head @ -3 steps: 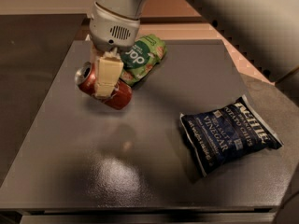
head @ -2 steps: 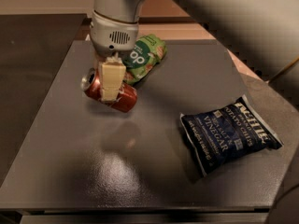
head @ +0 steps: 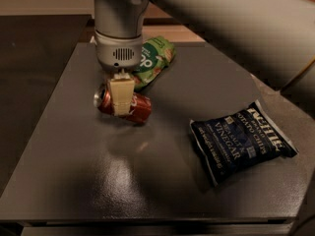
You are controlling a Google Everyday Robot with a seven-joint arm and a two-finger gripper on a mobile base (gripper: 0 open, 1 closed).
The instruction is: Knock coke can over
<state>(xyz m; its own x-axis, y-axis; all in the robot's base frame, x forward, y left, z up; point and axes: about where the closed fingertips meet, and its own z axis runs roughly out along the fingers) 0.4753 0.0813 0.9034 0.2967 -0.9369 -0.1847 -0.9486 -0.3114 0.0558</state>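
The coke can [head: 141,109] is red with a silver top and lies on its side on the grey table [head: 147,181], left of centre, with its top pointing left. My gripper [head: 121,97] comes straight down from the grey wrist housing above and sits over the can's middle, covering part of it. The can rests on or just at the table surface.
A green snack bag [head: 156,58] lies just behind the can, partly under my wrist. A dark blue Kettle chips bag [head: 241,141] lies at the right. The table's left edge [head: 44,127] is near the can. My large arm crosses the upper right.
The can has gone from tilted to lying flatter on its side. It and my gripper have shifted slightly toward the front right.
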